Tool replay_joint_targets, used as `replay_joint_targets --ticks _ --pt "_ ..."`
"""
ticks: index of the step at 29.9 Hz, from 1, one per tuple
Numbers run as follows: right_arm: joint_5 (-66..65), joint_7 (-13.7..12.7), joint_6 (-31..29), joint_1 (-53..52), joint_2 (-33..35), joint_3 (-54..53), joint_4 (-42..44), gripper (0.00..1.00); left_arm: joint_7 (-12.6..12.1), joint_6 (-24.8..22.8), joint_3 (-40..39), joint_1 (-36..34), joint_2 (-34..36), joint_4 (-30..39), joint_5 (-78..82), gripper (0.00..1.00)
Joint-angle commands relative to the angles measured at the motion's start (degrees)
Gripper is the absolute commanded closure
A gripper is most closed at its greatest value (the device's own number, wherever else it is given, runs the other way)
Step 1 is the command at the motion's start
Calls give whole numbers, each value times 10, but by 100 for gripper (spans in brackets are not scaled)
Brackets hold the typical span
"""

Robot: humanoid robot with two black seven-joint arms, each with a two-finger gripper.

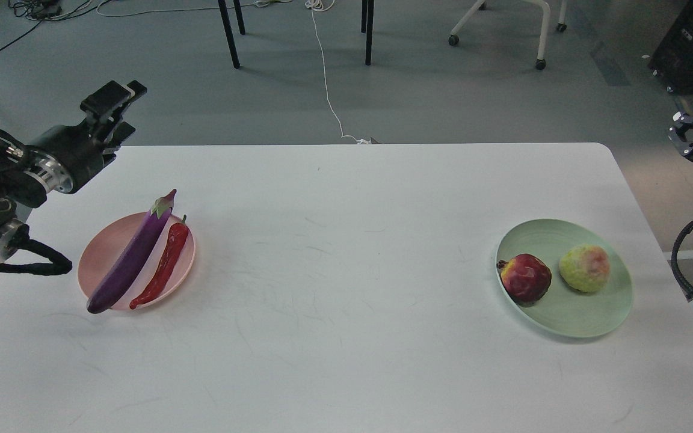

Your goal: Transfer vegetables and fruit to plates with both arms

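The purple eggplant and the red chili pepper lie side by side on the pale pink plate at the table's left. The eggplant's dark end sticks out over the plate's front rim. The dark red pomegranate and the yellow-green fruit sit on the mint green plate at the right. My left gripper is open and empty, raised above the table's far left corner, well clear of the pink plate. My right gripper is open and empty, off the table's right edge, partly cut off.
The white table carries only the two plates. Black cable loops hang at the left edge and right edge. Chair legs and a white cord are on the floor behind.
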State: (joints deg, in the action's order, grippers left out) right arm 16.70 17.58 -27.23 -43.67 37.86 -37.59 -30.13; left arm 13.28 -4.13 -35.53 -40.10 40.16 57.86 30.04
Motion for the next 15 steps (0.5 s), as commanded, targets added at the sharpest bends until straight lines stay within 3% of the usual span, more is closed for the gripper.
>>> replay_joint_targets --ticks 1,7,12,15 --pt "1 -2 0 -2 -4 -24 3 1 2 -33 -44 -9 -53 -62 -152 2" --pt "6 -12 -2 2 -14 -47 2 1 0 -75 -116 -11 -120 -121 -266 2" --pt "7 -29 14 1 -68 -78 7 1 0 -104 -161 -36 -169 -173 -295 2" --pt "7 -53 31 4 -97 -110 20 1 0 -105 -164 -39 -180 -192 -311 2"
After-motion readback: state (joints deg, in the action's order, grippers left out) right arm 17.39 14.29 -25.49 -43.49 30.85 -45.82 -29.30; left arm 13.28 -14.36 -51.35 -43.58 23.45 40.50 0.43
